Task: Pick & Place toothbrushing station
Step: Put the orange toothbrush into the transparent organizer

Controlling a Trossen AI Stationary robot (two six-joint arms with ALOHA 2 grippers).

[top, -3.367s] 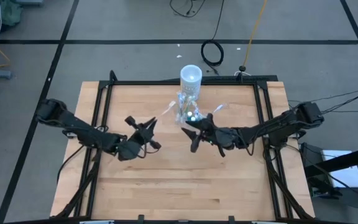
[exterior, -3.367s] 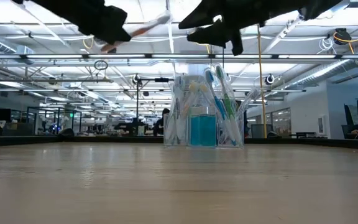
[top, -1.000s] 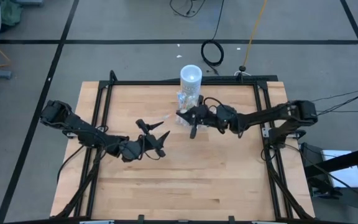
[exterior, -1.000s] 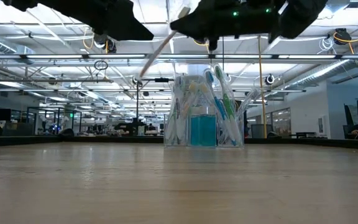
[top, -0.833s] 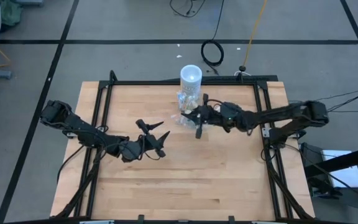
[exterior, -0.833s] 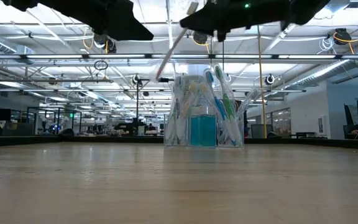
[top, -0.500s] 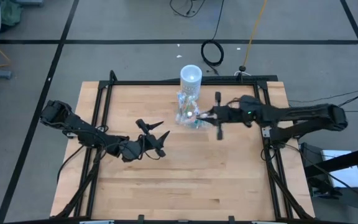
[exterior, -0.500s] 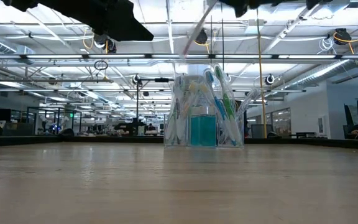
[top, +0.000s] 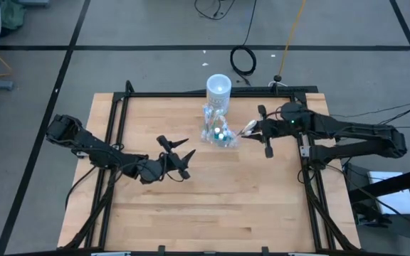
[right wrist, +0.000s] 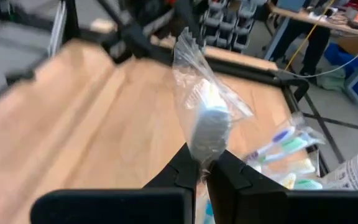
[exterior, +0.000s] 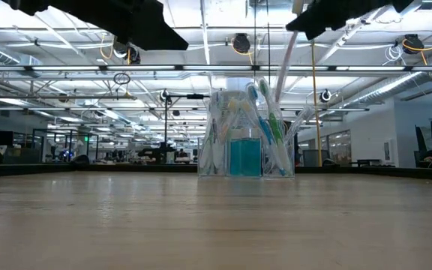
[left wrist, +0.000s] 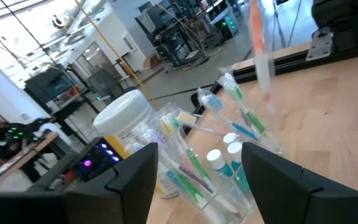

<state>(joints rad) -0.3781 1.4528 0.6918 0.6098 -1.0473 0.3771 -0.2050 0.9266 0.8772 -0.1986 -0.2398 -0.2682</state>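
The toothbrushing station (top: 218, 133) is a clear container of coloured toothbrushes and small blue tubes, standing on its base at the table's far middle (exterior: 244, 136). My right gripper (top: 251, 129) hangs just right of it, shut on a toothbrush (right wrist: 207, 127) in a clear wrapper. In the low view that toothbrush (exterior: 286, 66) slants down toward the station's right side. Whether its lower end is inside, I cannot tell. My left gripper (top: 182, 161) hovers open left of the station, with nothing between its fingers (left wrist: 277, 180). My right gripper pinches one end of the wrapped toothbrush (right wrist: 204, 154) between its two shut fingers (right wrist: 230, 176). The toothbrush is off the table and slants down from the gripper toward the station, its clear wrapper (right wrist: 190, 50) flaring at the free end.
A taller opaque white cylinder (top: 218, 88) stands just behind the station at the table's far edge. A black frame (top: 299, 153) runs along the table's sides. Bare wood (top: 212, 206) lies toward the near edge.
My right gripper has carried the wrapped toothbrush from the station's left side across it toward the table's right edge and turned about. The toothbrush's lower end has swung from left of the station to its right side. The station has stayed put.
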